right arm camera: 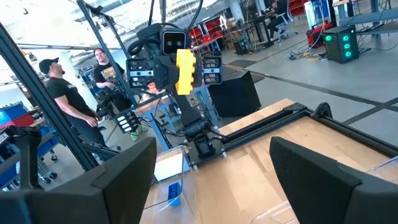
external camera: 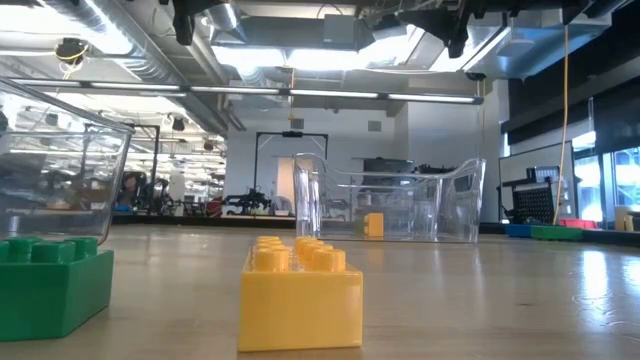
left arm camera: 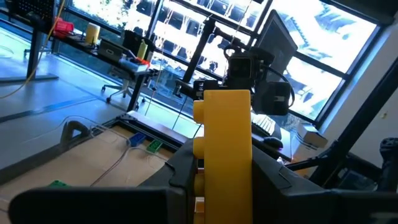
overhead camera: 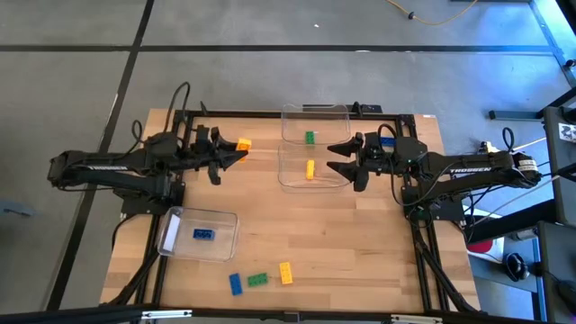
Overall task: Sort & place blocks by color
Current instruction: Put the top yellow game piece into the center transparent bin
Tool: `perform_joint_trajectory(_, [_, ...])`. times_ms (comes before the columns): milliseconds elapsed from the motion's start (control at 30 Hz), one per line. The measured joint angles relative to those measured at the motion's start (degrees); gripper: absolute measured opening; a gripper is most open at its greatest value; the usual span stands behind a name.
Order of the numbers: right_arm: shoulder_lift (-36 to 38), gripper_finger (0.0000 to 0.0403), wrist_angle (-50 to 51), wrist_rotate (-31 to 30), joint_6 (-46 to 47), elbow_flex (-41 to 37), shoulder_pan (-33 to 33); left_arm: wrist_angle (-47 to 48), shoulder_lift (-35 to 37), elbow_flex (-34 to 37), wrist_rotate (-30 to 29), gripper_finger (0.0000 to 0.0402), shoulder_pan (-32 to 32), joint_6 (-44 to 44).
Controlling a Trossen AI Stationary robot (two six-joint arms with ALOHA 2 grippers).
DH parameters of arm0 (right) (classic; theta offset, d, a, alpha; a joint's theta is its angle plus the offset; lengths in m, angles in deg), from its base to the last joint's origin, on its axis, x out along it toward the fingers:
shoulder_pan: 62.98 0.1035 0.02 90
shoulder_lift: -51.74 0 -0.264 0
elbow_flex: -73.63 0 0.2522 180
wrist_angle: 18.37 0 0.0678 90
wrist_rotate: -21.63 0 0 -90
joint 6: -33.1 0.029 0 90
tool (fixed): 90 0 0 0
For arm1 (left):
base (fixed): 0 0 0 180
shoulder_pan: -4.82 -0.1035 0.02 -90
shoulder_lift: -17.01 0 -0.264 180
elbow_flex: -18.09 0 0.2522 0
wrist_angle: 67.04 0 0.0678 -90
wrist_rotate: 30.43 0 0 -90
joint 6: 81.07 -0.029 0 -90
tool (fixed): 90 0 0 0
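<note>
The left gripper (overhead camera: 236,148) is holding a yellow block (overhead camera: 243,144), jaws clamped, near the counter's far edge; loosening early would miss the bin (overhead camera: 337,177). The right gripper (overhead camera: 340,157) is hovering, jaws apart.

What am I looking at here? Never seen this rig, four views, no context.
Two robot arms at a wooden table, sorting toy bricks by color into clear bins.

Views: one from overhead, one level with the tabletop, and one from a camera on each wrist.

The left tool is shut on a yellow brick, raised above the table. The right tool is open and empty beside the two far bins, which hold a green brick and a yellow one. A blue brick shows by the right wrist.

The near bin holds a blue brick. Three loose bricks lie at the front edge: blue, green, yellow.
</note>
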Motion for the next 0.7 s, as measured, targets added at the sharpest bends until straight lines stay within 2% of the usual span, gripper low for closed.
perform_joint_trajectory(133, [-0.14,0.0316,-0.09,-0.85,0.77,0.00,0.02,-0.04,-0.14,0.00,-0.02,0.0079,0.00,0.07])
perform_joint_trajectory(233, [-2.10,0.0316,-0.79,-2.01,3.12,0.04,0.00,-1.36,-3.23,-0.02,0.66,0.0079,0.42,0.09])
perform_joint_trajectory(367, [-7.87,0.0316,-6.07,-1.74,3.03,0.04,0.18,-4.24,-11.26,-1.10,3.39,0.0079,1.45,0.31])
perform_joint_trajectory(533, [-17.21,0.0316,-19.10,-1.46,3.14,0.13,1.05,-4.67,-22.44,-7.69,5.27,0.0079,3.57,-0.05])
perform_joint_trajectory(700, [-24.26,0.0316,-25.07,-1.36,3.13,3.30,2.19,-4.97,-30.20,-14.19,6.00,0.0079,4.37,-2.71])
